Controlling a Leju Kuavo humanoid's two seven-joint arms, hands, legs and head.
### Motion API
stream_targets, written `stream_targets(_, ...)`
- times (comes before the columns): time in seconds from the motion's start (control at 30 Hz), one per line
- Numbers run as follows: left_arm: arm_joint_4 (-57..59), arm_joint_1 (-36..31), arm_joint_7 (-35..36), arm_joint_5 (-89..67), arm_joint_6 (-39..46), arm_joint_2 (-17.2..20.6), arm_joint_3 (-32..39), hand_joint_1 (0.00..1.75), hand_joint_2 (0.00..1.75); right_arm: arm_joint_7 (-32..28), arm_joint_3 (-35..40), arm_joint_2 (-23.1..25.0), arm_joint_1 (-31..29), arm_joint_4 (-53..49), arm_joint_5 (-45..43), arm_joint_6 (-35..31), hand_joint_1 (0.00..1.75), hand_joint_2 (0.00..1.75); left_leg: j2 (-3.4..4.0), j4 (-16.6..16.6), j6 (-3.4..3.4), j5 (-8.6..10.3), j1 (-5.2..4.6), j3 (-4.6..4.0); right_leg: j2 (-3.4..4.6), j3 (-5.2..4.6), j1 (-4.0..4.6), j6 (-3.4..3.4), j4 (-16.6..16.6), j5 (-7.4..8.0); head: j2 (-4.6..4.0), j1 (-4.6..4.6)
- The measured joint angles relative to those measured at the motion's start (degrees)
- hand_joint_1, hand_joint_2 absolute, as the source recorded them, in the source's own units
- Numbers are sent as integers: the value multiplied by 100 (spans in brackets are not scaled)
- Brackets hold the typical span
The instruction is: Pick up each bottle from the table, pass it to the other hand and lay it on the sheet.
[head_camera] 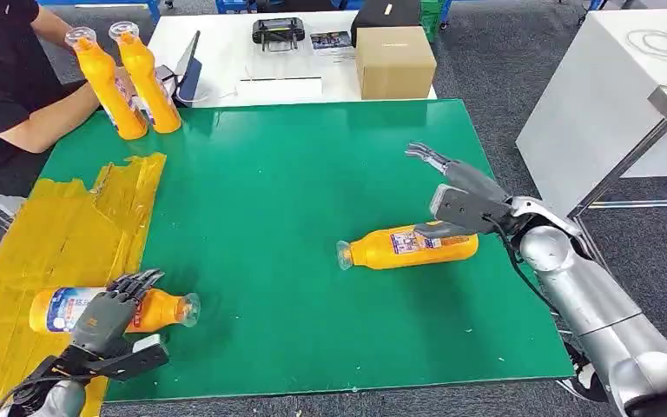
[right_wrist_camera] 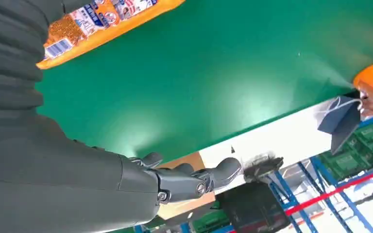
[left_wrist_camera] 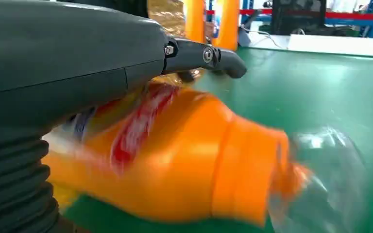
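Note:
An orange bottle (head_camera: 161, 310) lies on its side at the near left, its labelled body on the yellow sheet (head_camera: 61, 234) and its clear cap over the green mat. My left hand (head_camera: 108, 314) is spread just above it, fingers (left_wrist_camera: 204, 56) straight and not wrapped round it; the bottle (left_wrist_camera: 175, 165) is blurred below the palm. A second orange bottle (head_camera: 395, 248) lies on the mat right of centre, cap pointing left. My right hand (head_camera: 453, 198) sits open at its far end, thumb by the bottle's base, fingers stretched away. The right wrist view shows this bottle (right_wrist_camera: 102, 19) behind the hand (right_wrist_camera: 175, 182).
A person at the far left sits behind two upright orange bottles (head_camera: 104, 82) (head_camera: 149, 80) at the green mat's (head_camera: 295, 200) corner. Behind the mat, a white table carries a cardboard box (head_camera: 395, 61) and small devices. A metal-legged table (head_camera: 608, 95) stands to the right.

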Motion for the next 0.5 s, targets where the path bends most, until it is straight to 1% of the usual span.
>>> stream_targets(0.17,131,-48,-15,138,-17,-11,-99,0,0,61,127,0,-60,114,66,102,0,175,-3,0,0,0,-1,0,0,0,-1,0,0,0,0,0)
stream_targets(0.27,158,-92,-98,310,-68,-13,-98,0,0,184,282,-125,-214,195,41,383,0,175,-6,0,7,5,-1,-1,-4,0,-3,0,0,0,0,2)
stream_targets(0.4,195,-128,-127,339,-76,-17,-99,0,0,210,409,-234,-369,278,28,446,0,175,-9,0,7,5,-1,2,-5,3,-2,1,0,1,0,0)
stream_targets(0.5,214,-153,-284,628,-146,-35,-85,0,0,361,566,-337,-473,317,-24,639,0,175,-9,0,9,8,-2,2,-7,2,-3,1,0,1,0,0)
